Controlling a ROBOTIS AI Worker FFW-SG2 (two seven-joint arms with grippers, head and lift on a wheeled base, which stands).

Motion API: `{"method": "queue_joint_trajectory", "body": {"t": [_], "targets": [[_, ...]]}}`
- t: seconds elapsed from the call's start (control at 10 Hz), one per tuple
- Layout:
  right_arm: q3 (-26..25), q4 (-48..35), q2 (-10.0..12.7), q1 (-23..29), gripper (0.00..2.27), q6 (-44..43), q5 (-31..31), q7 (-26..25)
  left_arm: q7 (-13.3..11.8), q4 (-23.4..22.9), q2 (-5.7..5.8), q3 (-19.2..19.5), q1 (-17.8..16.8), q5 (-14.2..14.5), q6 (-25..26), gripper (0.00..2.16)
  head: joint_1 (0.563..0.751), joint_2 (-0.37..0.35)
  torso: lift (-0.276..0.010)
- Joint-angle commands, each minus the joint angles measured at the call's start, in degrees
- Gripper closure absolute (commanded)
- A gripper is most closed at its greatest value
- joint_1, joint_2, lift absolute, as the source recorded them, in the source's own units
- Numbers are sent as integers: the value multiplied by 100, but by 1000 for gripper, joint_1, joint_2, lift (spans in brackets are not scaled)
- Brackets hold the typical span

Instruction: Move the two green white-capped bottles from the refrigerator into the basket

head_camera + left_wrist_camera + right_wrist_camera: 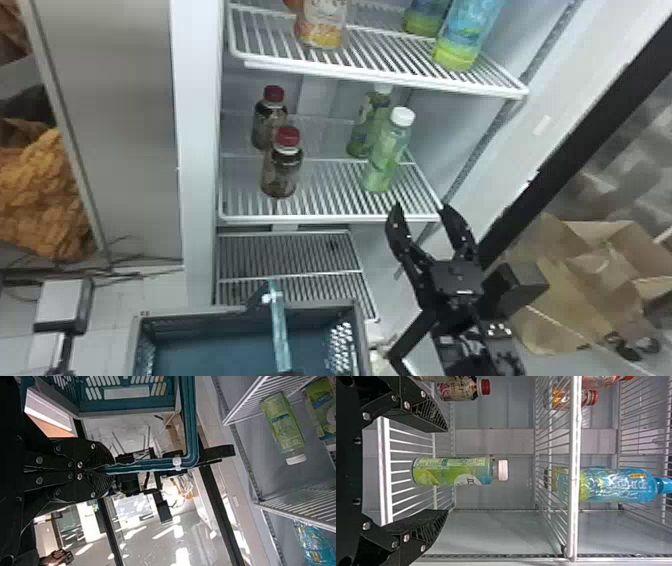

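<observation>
Zero of 2 moved so far, judging by where things are. Front green white-capped btl point(386, 157) & rear green white-capped btl point(361, 132) both stand upright on mid wire shelf point(325, 219) of fridge point(199, 150), toward its R end, rear one just behind front one.

R tool point(421, 206) is at front edge of mid wire shelf near the R corner, fingers spread wide, nothing gripped. R wrist view has front btl past the fingertips, lined up w/ the gap, no contact.

Basket point(220, 352) is below & in front of mid wire shelf; L tool point(107, 470) is closed on its teal handle point(190, 419), also in front of that shelf. Neither green btl is in basket.

Left to do: all of it, i.e. grip, lift out & drop-off x2. Front btl prob. goes 1st, since it's nearer & partly blocks the rear one. Next move prob. = R tool straight in over the shelf edge, then close on btl body.

Two dark red-capped btls point(281, 172) point(270, 122) at L end of mid wire shelf aren't part of the job, nor is blue-green btl point(465, 40) on upper shelf point(380, 77) above it.
</observation>
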Motion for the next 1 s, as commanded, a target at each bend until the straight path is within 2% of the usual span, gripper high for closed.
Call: {"method": "queue_joint_trajectory", "body": {"t": [0.0,0.9], "targets": [[-10,257,-33,-253,348,-26,15,0,0,0,-1,-33,-23,22,0,1134,695,-350,-263],[59,1495,-200,-1518,338,-97,152,0,0,0,-1,-102,-121,22,0,1134,695,-350,-263]]}}
